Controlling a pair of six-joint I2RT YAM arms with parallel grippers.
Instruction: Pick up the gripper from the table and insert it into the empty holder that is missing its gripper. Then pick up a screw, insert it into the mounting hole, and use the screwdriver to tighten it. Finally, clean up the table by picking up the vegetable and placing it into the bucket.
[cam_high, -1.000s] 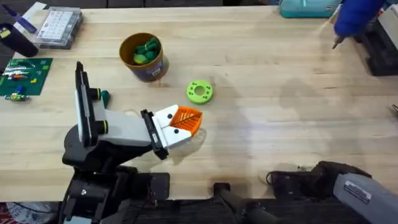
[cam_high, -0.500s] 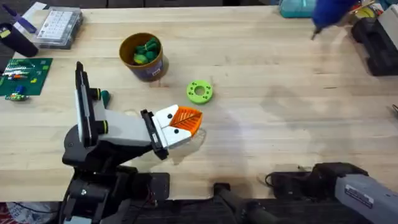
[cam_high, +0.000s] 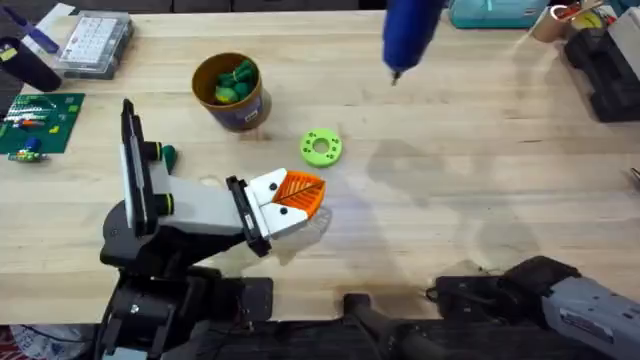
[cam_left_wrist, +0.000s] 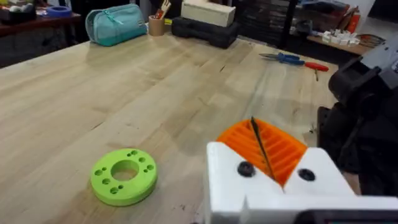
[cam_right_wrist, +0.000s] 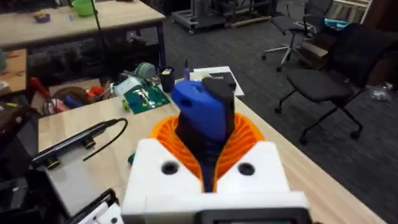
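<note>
Holder (cam_high: 195, 210) is crouching low at left, left gripper (cam_left_wrist: 264, 152) above the table, fingers pressed together, empty. Vegetable (cam_high: 168, 155) is lying behind it, bucket (cam_high: 232, 95) and ring (cam_high: 321, 147) beyond. Right gripper (cam_right_wrist: 205, 140) is clamping the screwdriver (cam_high: 410, 30) aloft, tip down.

A pale wooden table (cam_high: 480, 150) carries a yellow bucket (cam_high: 232, 92), a green ring (cam_high: 321, 147), the holder (cam_high: 185, 215), a circuit board (cam_high: 38, 122) and a parts box (cam_high: 95, 43)
</note>
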